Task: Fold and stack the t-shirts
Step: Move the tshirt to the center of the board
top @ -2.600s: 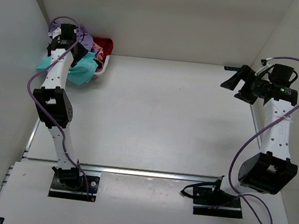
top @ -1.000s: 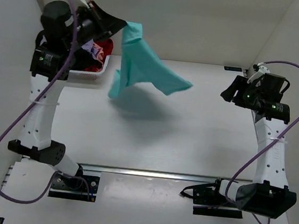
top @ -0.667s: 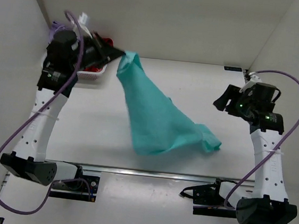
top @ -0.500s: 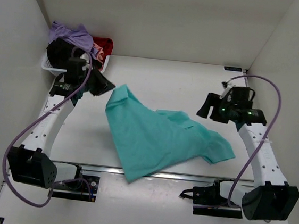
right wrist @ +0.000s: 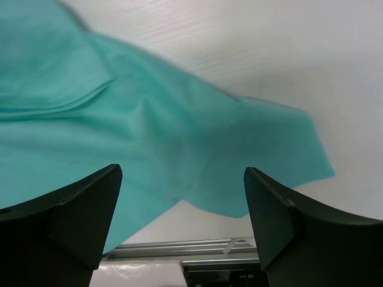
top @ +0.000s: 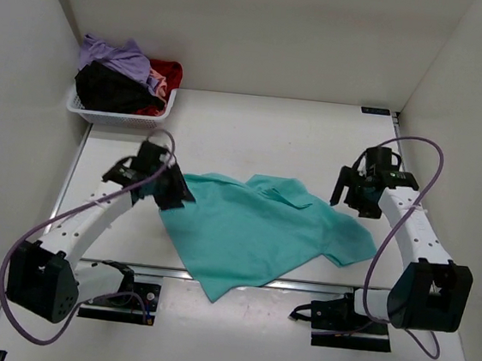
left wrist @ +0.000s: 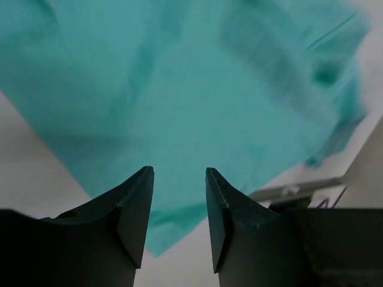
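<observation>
A teal t-shirt (top: 262, 230) lies crumpled and partly spread on the near middle of the table. My left gripper (top: 175, 193) hangs low over its left edge, open and empty. In the left wrist view the gripper (left wrist: 179, 172) has its jaws apart with the teal cloth (left wrist: 179, 89) below them. My right gripper (top: 348, 192) is at the shirt's right upper side. In the right wrist view the gripper (right wrist: 182, 173) is wide open above the teal cloth (right wrist: 119, 119), with a shirt edge and bare table under it.
A white slotted basket (top: 122, 119) stands at the far left corner. It holds a purple shirt (top: 117, 51), a black one (top: 108, 89), a red one (top: 170, 74) and a pink one (top: 155, 78). A metal rail (top: 299, 286) runs along the near table edge.
My left gripper lifted the teal shirt out of the basket, swung it over the table and let go. The shirt now lies crumpled and only partly spread. Both grippers have come down beside it.
</observation>
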Robot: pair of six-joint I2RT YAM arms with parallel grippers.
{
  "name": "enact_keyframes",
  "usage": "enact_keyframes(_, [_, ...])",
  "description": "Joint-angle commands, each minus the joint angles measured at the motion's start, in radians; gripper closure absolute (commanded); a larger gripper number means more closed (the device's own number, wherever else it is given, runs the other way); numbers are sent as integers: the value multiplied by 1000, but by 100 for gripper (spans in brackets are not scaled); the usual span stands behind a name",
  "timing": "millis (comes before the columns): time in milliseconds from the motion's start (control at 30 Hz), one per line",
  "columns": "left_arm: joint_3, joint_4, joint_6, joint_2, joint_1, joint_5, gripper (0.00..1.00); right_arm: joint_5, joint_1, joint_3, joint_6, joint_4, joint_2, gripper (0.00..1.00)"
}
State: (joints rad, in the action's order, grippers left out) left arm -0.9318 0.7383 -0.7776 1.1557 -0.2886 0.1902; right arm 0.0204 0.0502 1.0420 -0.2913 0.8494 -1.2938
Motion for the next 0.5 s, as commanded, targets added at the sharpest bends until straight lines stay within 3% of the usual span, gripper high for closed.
enact_keyframes(0, [173, 15, -89, -25, -95, 94, 48, -76, -47, -43, 36, 10, -38, 18])
enact_keyframes(67, [237, -30, -106, -4, -122, 83, 49, -88, -70, -60, 49, -6, -80, 18])
enact_keyframes(133, [222, -60, -117, 83, -145, 42, 58, -100, -61, -59, 67, -7, -125, 17])
enact_keyframes(200, [188, -74, -104, 164, -159, -4, 66, -106, -37, -47, 76, -19, -173, 19])
enact_keyframes(333, [44, -71, -65, 368, -190, -115, 67, -120, 3, -16, 78, -23, -269, 25])
enact_keyframes(367, [1, -73, -65, 396, -193, -135, 72, -117, 11, -10, 80, -18, -288, 33])
enact_keyframes(400, [-24, -70, -42, 462, -195, -132, 86, -106, 17, -1, 86, -21, -303, 72])
enact_keyframes(467, [-116, -41, -22, 557, -195, -155, 97, -71, 26, 0, 81, -4, -318, 100])
